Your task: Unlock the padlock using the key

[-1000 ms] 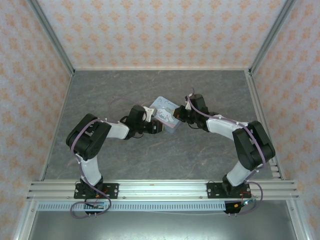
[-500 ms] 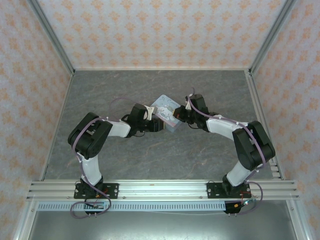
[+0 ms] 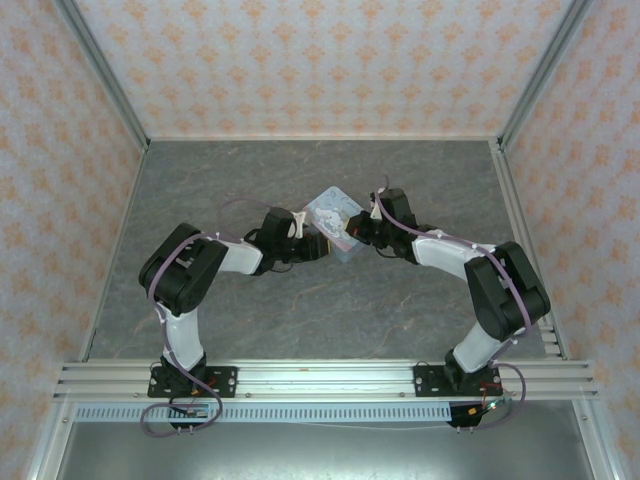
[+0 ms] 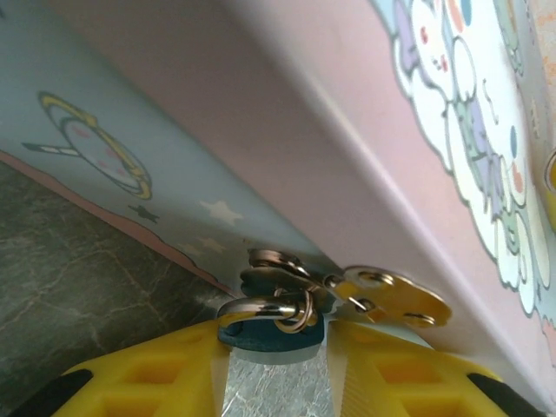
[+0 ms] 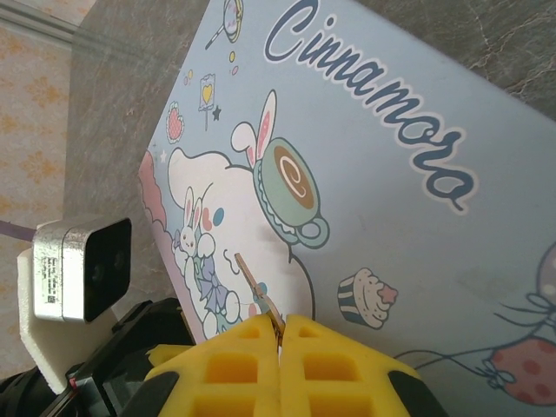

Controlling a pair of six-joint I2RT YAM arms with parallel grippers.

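The padlock (image 4: 271, 337) is a small blue-teal body with a silver shackle (image 4: 256, 306), hanging from the brass hasp (image 4: 393, 297) of the pale blue cartoon tin (image 4: 347, 130). My left gripper (image 4: 273, 352) is shut on the padlock's body, a yellow finger (image 4: 165, 369) pressed against each side. My right gripper (image 5: 280, 334) is shut on the key (image 5: 254, 288), whose thin blade sticks out over the tin's printed lid (image 5: 391, 174). In the top view both grippers, left (image 3: 320, 246) and right (image 3: 356, 232), meet at the tin (image 3: 335, 213) in mid-table.
The tin (image 3: 335, 213) sits tilted on the grey marbled table (image 3: 300, 180), between the two arms. Patterned walls and metal rails (image 3: 320, 378) enclose the workspace. The left wrist camera block (image 5: 78, 269) shows beside the tin in the right wrist view.
The left gripper has pushed slightly right and away from the bases, and the tin has shifted and tipped with it. The right gripper has stayed in place with the key.
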